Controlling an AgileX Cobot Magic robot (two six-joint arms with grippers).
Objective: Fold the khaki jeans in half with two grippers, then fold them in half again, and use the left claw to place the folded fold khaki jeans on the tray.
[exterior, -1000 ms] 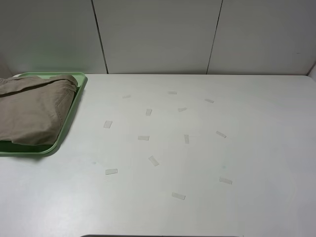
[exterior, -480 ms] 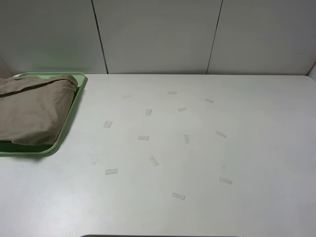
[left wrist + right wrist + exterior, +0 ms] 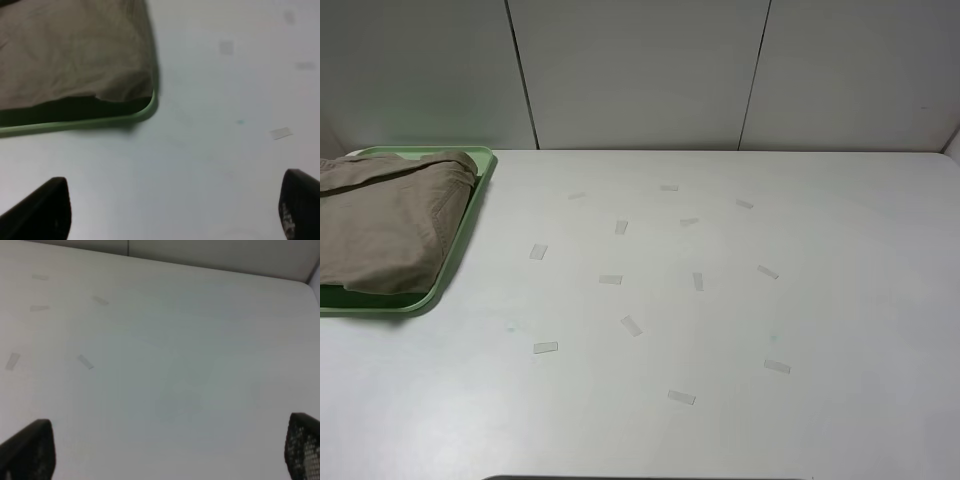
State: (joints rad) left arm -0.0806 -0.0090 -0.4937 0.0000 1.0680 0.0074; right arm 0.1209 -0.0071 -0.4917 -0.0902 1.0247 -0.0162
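**Khaki shorts folded on the green tray, both grippers wide and empty**

Black fingertips frame each wrist view. The left gripper (image 3: 175, 210) hangs above the white table (image 3: 720, 320) with its fingers (image 3: 42, 210) spread wide and nothing between them; the near corner of the tray (image 3: 150, 107) lies a little ahead of it. The right gripper (image 3: 170, 452) is likewise spread wide and empty over bare tabletop, well away from the tray.

Further out, small pale tape strips (image 3: 631, 325) lie scattered over the middle of the table. At the far left, the pale green tray (image 3: 448, 275) holds the folded khaki jeans (image 3: 385, 225), which cover most of it and lie inside its right rim. Grey wall panels (image 3: 640, 70) stand behind the table.
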